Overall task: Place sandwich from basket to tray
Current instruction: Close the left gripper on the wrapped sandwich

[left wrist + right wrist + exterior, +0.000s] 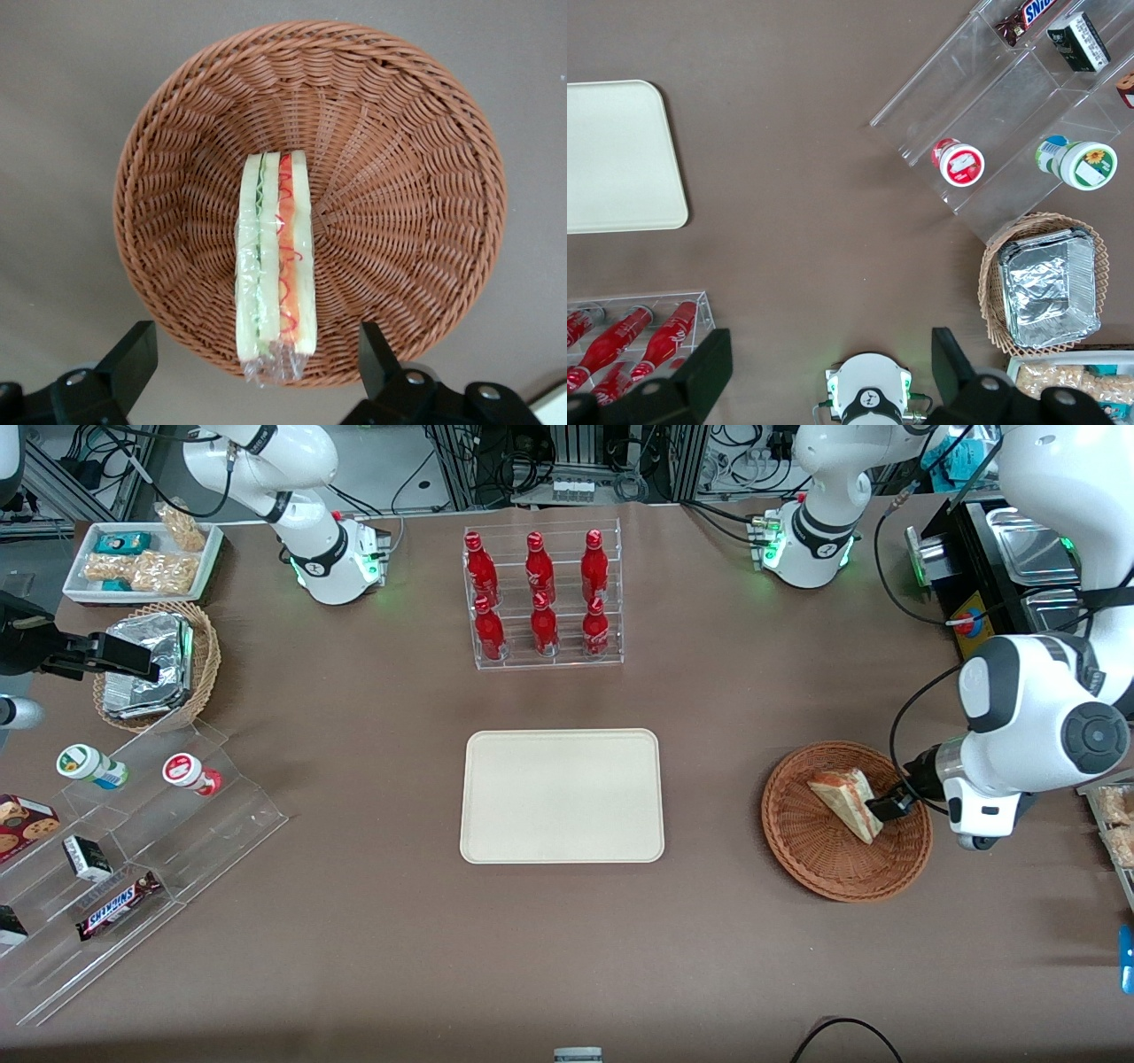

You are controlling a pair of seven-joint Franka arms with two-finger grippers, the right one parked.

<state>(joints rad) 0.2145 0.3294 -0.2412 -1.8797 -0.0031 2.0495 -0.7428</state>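
The sandwich (842, 797), a plastic-wrapped wedge of white bread with red-orange and green filling, lies in the round reddish-brown wicker basket (802, 846) toward the working arm's end of the table. My left gripper (886, 808) hangs high over the basket at the sandwich's wide end. In the left wrist view the sandwich (275, 266) lies lengthwise in the basket (399, 177). The gripper (257, 363) is open, its fingers above the wrapped end and apart from it. The cream tray (562, 795) lies bare at mid-table, beside the basket.
A clear rack of red bottles (542, 598) stands farther from the front camera than the tray. Toward the parked arm's end are a stepped acrylic stand with snacks (133, 824), a tan basket of foil packets (159, 664) and a white snack tray (142, 558).
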